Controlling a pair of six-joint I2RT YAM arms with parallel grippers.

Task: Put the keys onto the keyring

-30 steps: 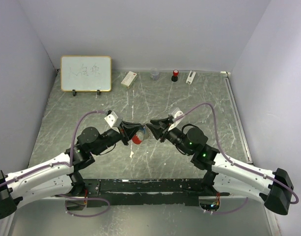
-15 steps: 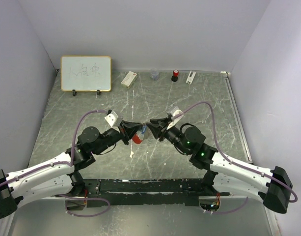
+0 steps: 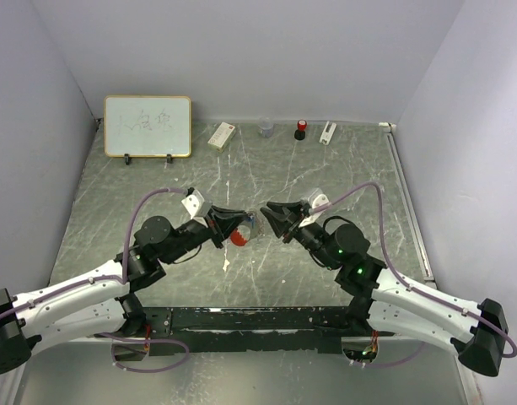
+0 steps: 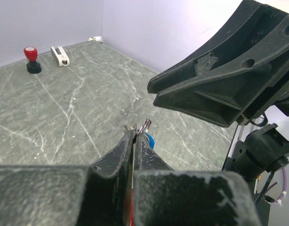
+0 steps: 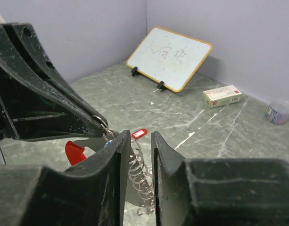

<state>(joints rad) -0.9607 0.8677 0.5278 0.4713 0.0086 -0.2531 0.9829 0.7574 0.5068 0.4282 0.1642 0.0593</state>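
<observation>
Top view: the left tool (image 3: 248,223) and right tool (image 3: 268,209) point tip to tip above the middle of the tabletop (image 3: 351,169), just apart. The keyring (image 3: 239,239) hangs its red fob under the left tool. A small clear jar (image 3: 266,128) stands by the back wall.

Left wrist: the left tool's fingers are pressed together, pinching the keyring's metal at their tips, with the blue key (image 4: 150,140) just below.

Right wrist: the right tool's fingers are slightly spread and grip nothing. The red key (image 5: 139,133) lies on the tabletop beyond. The jar holds bluish bits.

Keyring (image 5: 137,175) hangs from left gripper (image 4: 135,134), red fob (image 3: 238,240) dangling, blue key (image 4: 149,140) alongside.
</observation>
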